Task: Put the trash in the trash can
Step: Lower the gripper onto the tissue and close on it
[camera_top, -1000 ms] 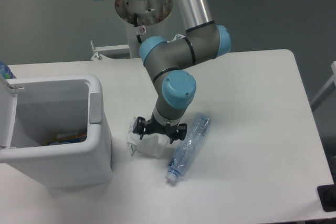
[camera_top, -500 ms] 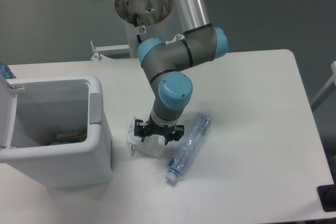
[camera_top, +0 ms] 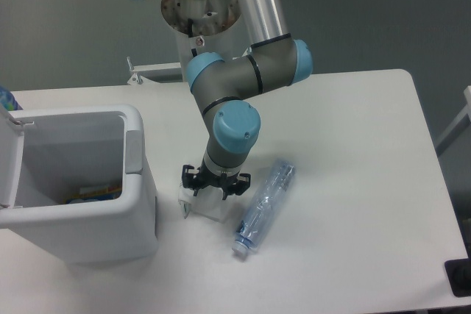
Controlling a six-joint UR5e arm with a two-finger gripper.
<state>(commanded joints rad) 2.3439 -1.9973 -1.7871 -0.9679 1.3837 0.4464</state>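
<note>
Black and compact, my two-finger gripper (camera_top: 214, 187) sits low over the crumpled white paper-like wrapper (camera_top: 207, 204), pointing straight down at it. I read that stance as lining up for a pick from above, since the wrapper lies flat on the white table (camera_top: 353, 145) and offers no side to grab. Its fingers look spread to either side of the wrapper's upper edge, but the wrist hides the tips, so I cannot tell whether they have closed on the paper or merely straddle it.

Just to the right lies the clear crinkled plastic water bottle (camera_top: 263, 207), on its side, bluish, its pale cap toward the near edge of the table. It is close to the wrapper but apart from it, and I judge the gripper has room to come down without nudging it.

To the left stands the large white boxy trash can (camera_top: 136, 167), its lid swung open at the far left so the mouth faces up. Something coloured already lies at the bottom. The wrapper sits just beside its right wall, so the carry should be short: lift, cross the thick rim, release.
</note>
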